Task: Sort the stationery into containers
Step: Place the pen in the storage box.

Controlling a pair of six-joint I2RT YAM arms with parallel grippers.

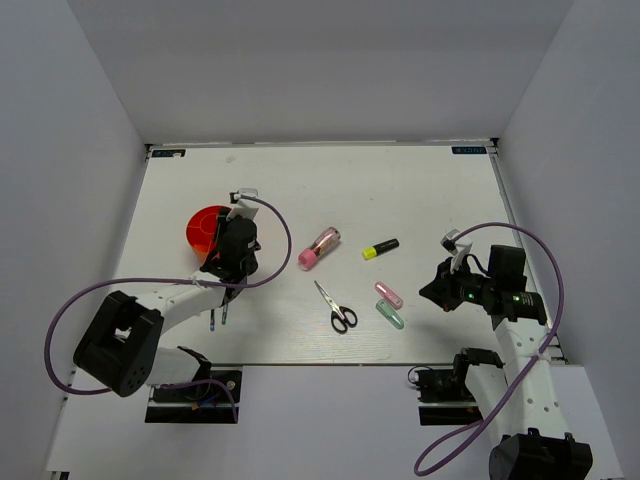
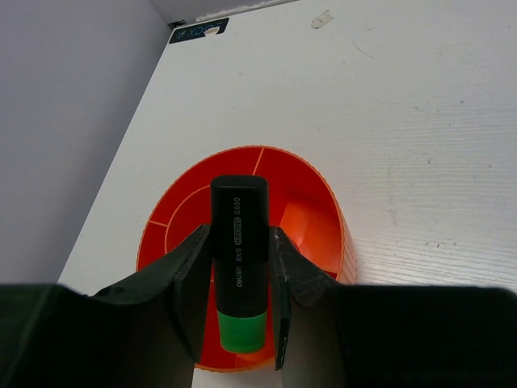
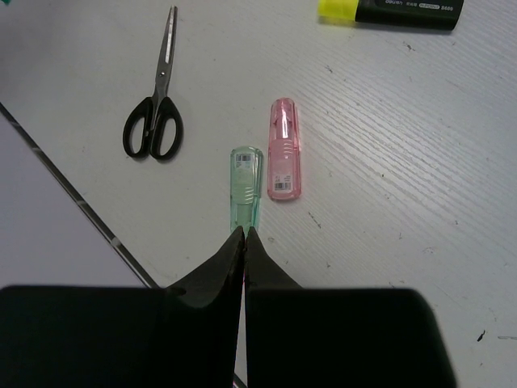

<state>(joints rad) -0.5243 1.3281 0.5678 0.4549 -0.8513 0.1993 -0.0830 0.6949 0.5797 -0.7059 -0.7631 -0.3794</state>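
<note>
My left gripper is shut on the green-capped black marker, cap end down toward the pot. It hangs over the round red-orange pot, whose inner dividers show. From above, the pot sits at the table's left, partly hidden by the left gripper. My right gripper is shut and empty, its tips just short of the pale-green capsule. Beside that capsule lie the pink capsule, the scissors and the yellow-capped highlighter. The pink tube lies mid-table.
White walls close in the table on the left, back and right. The table's front edge runs close in front of the green capsule. A purple cable loops from the left wrist over the table.
</note>
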